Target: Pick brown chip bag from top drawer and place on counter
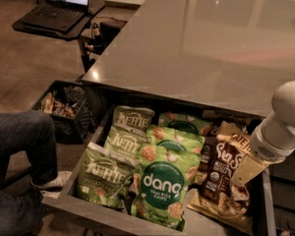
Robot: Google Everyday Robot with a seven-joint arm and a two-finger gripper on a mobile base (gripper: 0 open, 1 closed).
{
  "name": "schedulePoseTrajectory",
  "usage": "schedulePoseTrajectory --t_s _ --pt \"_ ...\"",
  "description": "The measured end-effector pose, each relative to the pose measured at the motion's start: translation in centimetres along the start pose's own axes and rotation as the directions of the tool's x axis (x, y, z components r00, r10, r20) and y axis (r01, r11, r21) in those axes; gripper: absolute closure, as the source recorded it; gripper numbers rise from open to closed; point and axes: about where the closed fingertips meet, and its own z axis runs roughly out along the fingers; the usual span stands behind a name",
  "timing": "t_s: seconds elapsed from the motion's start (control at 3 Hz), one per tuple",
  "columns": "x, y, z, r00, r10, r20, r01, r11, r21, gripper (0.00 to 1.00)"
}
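Note:
The top drawer (pixel 96 213) stands pulled open under the counter (pixel 201 48), a glossy grey top. The brown chip bag (pixel 220 177) lies at the drawer's right side, dark brown with a tan top band and white script. My gripper (pixel 247 169) hangs from the white arm (pixel 285 122) at the right. It is just over the bag's upper right part and covers some of the tan band. I cannot tell whether it touches the bag.
Green Kettle bags (pixel 104 173) and green dang bags (pixel 162 186) fill the drawer's left and middle. A black wire crate (pixel 64 107) sits on the floor at left. A laptop (pixel 64 4) stands on a small black stand behind it. A person's leg (pixel 19 141) is at lower left.

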Motion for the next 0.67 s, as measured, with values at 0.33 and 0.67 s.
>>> schedulePoseTrajectory --t_s 0.33,0.67 --pt "0.00 0.00 0.00 1.000 0.000 0.000 0.000 1.0000 0.000 0.32" --pt "0.00 0.00 0.00 1.000 0.000 0.000 0.000 1.0000 0.000 0.55"
